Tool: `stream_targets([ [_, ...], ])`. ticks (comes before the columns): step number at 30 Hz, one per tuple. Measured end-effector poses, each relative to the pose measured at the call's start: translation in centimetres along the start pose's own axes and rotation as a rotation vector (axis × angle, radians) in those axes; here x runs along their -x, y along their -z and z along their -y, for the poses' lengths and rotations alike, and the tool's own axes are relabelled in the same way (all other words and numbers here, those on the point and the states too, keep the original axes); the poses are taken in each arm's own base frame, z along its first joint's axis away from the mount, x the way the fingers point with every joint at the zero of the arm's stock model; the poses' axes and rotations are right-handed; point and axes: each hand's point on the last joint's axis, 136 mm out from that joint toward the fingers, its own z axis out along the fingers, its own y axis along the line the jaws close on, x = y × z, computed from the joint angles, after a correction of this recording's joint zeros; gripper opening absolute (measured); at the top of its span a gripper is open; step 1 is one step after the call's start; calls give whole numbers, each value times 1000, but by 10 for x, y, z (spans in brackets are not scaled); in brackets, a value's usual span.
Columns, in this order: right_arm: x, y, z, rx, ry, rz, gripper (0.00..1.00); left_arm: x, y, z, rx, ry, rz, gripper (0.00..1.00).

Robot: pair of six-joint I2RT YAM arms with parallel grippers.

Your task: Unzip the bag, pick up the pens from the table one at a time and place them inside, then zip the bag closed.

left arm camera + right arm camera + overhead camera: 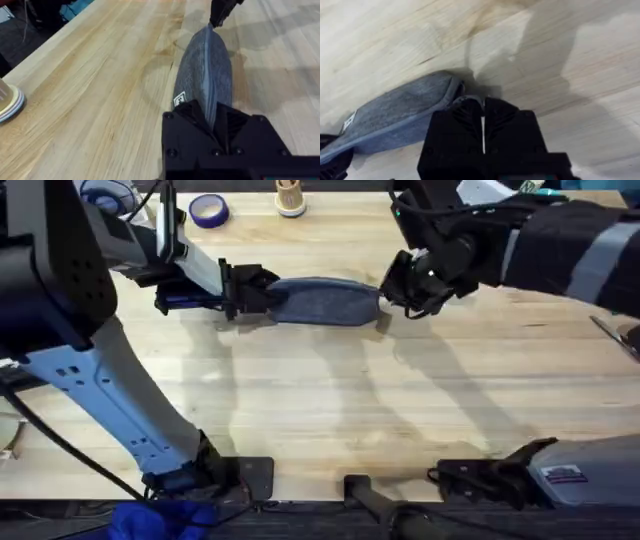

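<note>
Bag [325, 300]: we see the blue-grey pouch lying lengthwise on the far half of the table [330, 410], stretched between the two grippers; zip line runs along its top ridge & looks closed over the part we can see
Bag label: small white tag on the side near the left end, seen in left wrist view [179, 99]
Left gripper [243, 292]: at the left end of the bag, black fingers [192, 117] pressed onto the fabric from both sides, pinching this end; bag end goes in between them
Right gripper [392, 288]: at the right end of the bag; fingers [465, 112] pressed together w/ only a thin slit between, tips touching the rounded end of the bag; we think they nip smth small at the zip end, but what exactly we cannot tell
Right gripper from left wrist cam: dark tip [219, 12] meeting the far end of the bag
Other things: roll of blue tape [208, 211] & a small pale holder [290, 198] at the far edge of the table, well apart from the bag
</note>
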Motion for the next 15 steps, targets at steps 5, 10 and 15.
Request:
stream_targets([
  [5,-8,-9,8,12,-61,-22,31,0,0,0,-1,2,0,41],
  [10,-7,-10,10,13,-80,-28,31,0,0,0,-2,2,0,41],
  [15,-5,-11,12,25,-105,-51,31,0,0,0,-2,2,0,41],
])
